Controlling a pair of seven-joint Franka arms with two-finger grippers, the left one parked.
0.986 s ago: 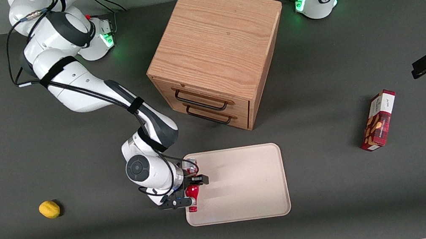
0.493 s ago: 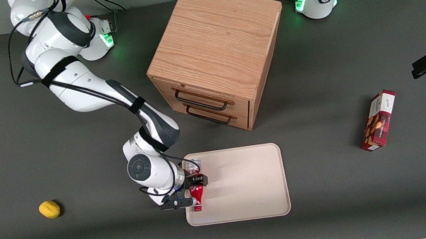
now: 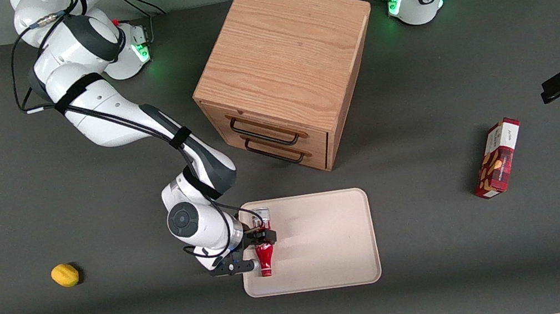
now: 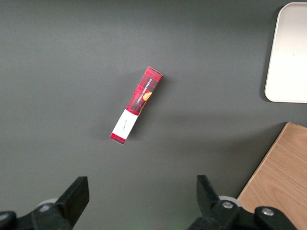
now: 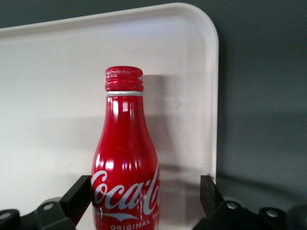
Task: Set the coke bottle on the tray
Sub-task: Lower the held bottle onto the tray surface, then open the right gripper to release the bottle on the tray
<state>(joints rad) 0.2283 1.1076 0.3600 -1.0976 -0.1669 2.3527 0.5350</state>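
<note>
Dark grey worktop [image 3: 445, 277] fills the front view, with a wooden cabinet [image 3: 287, 60] in the upper middle of the frame, its two black-handled drawers facing the camera. In the lower middle of the frame, in front of those drawers, lies the tray [image 3: 321, 240], flat and pale.

The bottle [image 3: 264, 255] lies across the tray, just inside the rim at the working arm's end, silvery base toward the cabinet and red cap toward the front camera. The end effector [image 3: 259, 250] sits low over that same edge of the tray, straddling the bottle's body.

In the right wrist view the bottle [image 5: 124, 163] shows its white script logo and ribbed cap, with the tray [image 5: 48, 96] as backdrop and its rounded corner just past the cap. The end effector [image 5: 144, 196] is spread apart: one of the fingers [image 5: 79, 191] sits right at the bottle's side, while the other stands clear of it with bare tray between.

A lemon [image 3: 65, 274] rests toward the working arm's end of the worktop, level with the tray. A red box [image 3: 499, 159] lies toward the parked arm's end, well apart from the tray; the left wrist view shows the box [image 4: 136, 105] at mid-frame, slanted, alone on the grey surface.
</note>
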